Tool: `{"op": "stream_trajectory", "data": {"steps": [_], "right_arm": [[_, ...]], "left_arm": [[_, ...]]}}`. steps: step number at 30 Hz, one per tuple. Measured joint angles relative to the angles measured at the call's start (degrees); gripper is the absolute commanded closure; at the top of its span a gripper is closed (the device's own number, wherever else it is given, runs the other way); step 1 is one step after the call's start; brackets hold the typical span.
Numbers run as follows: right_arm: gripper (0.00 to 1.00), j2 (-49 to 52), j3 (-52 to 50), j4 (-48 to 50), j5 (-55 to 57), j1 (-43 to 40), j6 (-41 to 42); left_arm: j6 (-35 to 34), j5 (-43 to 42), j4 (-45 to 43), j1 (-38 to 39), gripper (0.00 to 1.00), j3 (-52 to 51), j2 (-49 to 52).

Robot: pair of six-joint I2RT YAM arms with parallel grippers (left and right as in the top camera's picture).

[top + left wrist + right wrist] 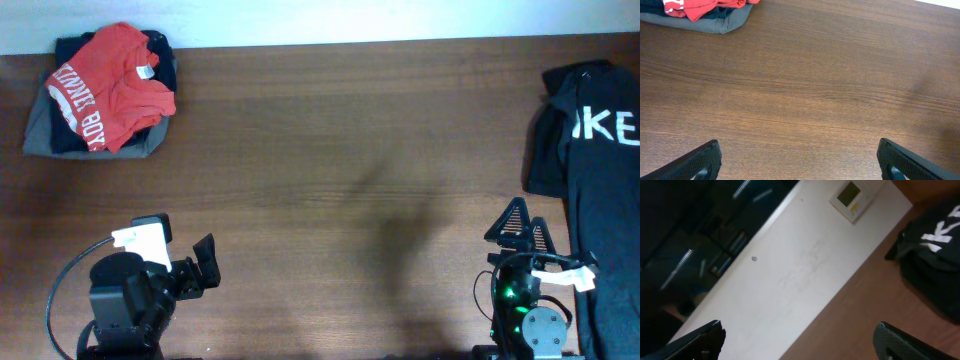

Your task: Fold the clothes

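The clothes, an orange-red T-shirt (115,80) with white lettering, lies bunched on top of a small pile at the table's far left corner. Its red edge shows at the top left of the left wrist view (695,7). My left gripper (178,252) stands open over bare wood near the front left, well short of the shirt, with nothing between its fingers (704,161). My right gripper (527,228) is open at the front right, also holding nothing, and points up and away from the table in its wrist view (800,340).
Under the red shirt lie a dark garment (165,60) and a grey one (40,130), also seen in the left wrist view (715,22). A black garment with white letters (600,170) covers the right edge, just beside my right gripper. A white wall (805,270) runs behind the table.
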State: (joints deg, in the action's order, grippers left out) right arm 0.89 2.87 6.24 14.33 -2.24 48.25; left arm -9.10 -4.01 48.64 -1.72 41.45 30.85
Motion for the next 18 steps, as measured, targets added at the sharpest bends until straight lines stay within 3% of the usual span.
{"op": "stream_trajectory", "data": {"steps": [8, 13, 18], "right_arm": [[0.01, 0.0, -2.2, 2.8, 0.5, 0.0, 0.0], [0.01, 0.0, -2.3, -0.9, 1.0, 0.0, -0.9], [0.01, 0.0, -2.3, -4.4, -1.3, 0.0, -9.9]], "left_arm": [[0.0, 0.0, 0.0, 0.0, 0.01, 0.0, 0.0], [0.0, 0.0, 0.0, 0.0, 0.01, 0.0, 0.0], [0.0, 0.0, 0.0, 0.0, 0.01, 0.0, 0.0]]}}
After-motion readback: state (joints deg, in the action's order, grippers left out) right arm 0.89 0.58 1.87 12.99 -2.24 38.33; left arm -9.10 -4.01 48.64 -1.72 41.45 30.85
